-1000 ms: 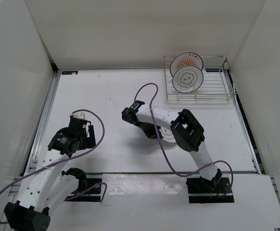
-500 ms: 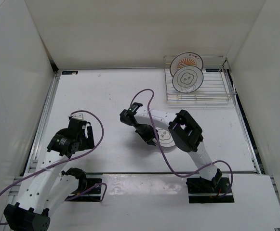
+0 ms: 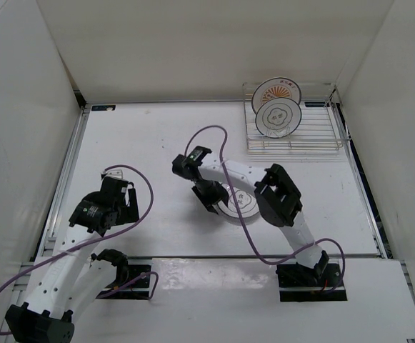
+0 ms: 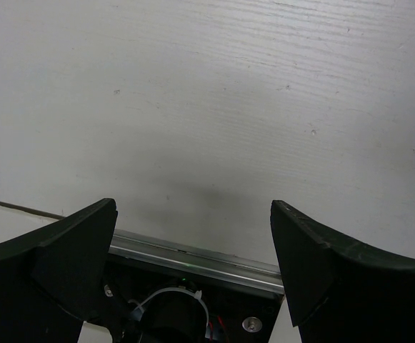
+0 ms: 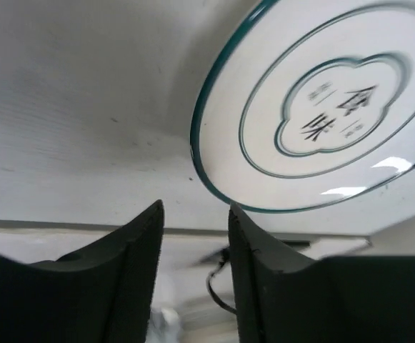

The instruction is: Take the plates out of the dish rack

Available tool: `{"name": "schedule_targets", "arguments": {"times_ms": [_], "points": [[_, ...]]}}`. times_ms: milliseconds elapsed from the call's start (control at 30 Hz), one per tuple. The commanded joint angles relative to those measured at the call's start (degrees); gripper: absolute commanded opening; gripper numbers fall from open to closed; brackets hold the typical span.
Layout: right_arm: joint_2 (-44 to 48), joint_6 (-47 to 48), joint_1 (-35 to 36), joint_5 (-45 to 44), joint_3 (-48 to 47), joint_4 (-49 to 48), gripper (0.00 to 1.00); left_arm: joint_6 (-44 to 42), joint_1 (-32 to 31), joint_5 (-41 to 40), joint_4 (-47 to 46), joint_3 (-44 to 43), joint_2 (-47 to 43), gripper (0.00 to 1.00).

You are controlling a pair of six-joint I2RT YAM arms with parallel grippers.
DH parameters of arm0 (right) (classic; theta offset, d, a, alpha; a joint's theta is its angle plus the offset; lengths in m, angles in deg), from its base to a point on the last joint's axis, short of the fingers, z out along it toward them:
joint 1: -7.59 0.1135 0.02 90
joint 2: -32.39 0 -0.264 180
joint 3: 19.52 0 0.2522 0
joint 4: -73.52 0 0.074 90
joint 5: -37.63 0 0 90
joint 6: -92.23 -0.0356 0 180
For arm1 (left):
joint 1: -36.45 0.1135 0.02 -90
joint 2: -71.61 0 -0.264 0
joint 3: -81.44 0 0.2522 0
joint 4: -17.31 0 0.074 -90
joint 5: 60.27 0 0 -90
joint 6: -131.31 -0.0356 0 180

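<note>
1. Right gripper (image 5: 195,214): jaws are standing partly apart and holding nothing; only the table's edge and a dark cable are showing in the gap.
2. Flat plate (image 3: 239,204): white with a flower-outline ring, lying face up on the table near its middle. It is sitting at 3 o'clock from the right gripper in the top view, and at 1 o'clock just beyond the fingertips in the wrist view, outside the jaws.
3. Rack (image 3: 314,139): sitting in the far right corner, between 1 and 2 o'clock from the right gripper and well apart from it.
4. Front plate (image 3: 278,118): white, flower-ringed, standing on edge in the rack and facing 6 o'clock, its rim line running 9 to 3.
5. Back plate (image 3: 277,87): orange sunburst, standing just behind the front plate and half hidden by it.
6. Left gripper (image 4: 193,236): jaws are gaping wide over bare table at the near left, holding nothing.
7. Judgement: two plates are waiting in the rack. The right arm is much the nearer, and the front plate's top rim looks the likeliest place to pinch.
</note>
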Motion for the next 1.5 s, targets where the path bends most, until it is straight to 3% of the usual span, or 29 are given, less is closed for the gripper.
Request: {"name": "schedule_targets", "arguments": {"times_ms": [0,33,67,267,400,533,800,1000,1167,1333,1467], "points": [[8.7,-5.6,-1.3,-6.8,-11.0,16.7,0.49,0.1,-0.1,-1.2,0.1,-0.8,-0.5,1.00],[9.7,-9.2,-3.0,-8.5,-12.3,16.6,0.60,0.2,-0.2,-1.2,-0.1,-0.9,-0.6,1.00],[13.3,-11.1,-4.1,-8.7,-14.3,16.5,0.79,0.2,-0.2,-1.2,-0.1,-1.0,-0.5,1.00],[20.3,-26.7,-18.6,-5.0,-18.6,15.2,0.80,0.0,-0.1,-1.9,-0.1,-1.4,-0.6,1.00],[28.0,-32.3,-29.8,-2.1,-10.2,7.9,0.88,-0.2,-0.2,-2.4,0.4,-1.2,-0.8,1.00],[26.9,-36.1,-40.2,4.7,-8.5,5.5,0.88,-0.2,-0.1,-3.1,1.2,-1.2,-1.1,1.00],[20.4,-43.5,-49.9,10.9,-9.2,2.1,0.87,-0.6,-0.2,-3.6,2.5,-3.5,-0.2,1.00],[17.1,-53.0,-52.9,12.6,-5.2,-2.1,0.78,-0.8,-0.1,-4.8,1.6,-2.9,0.0,1.00],[15.4,-55.5,-54.3,12.9,-3.5,-9.0,0.78,-1.3,-0.2,-6.0,2.1,-2.7,0.5,1.00],[12.4,-56.3,-55.4,12.0,-4.5,-10.0,0.78,-1.8,-0.2,-7.6,2.6,-2.1,1.2,1.00],[12.1,-58.4,-56.8,12.3,-0.1,-14.4,0.78,-2.3,-0.1,-8.4,2.1,-2.0,2.1,1.00]]}}
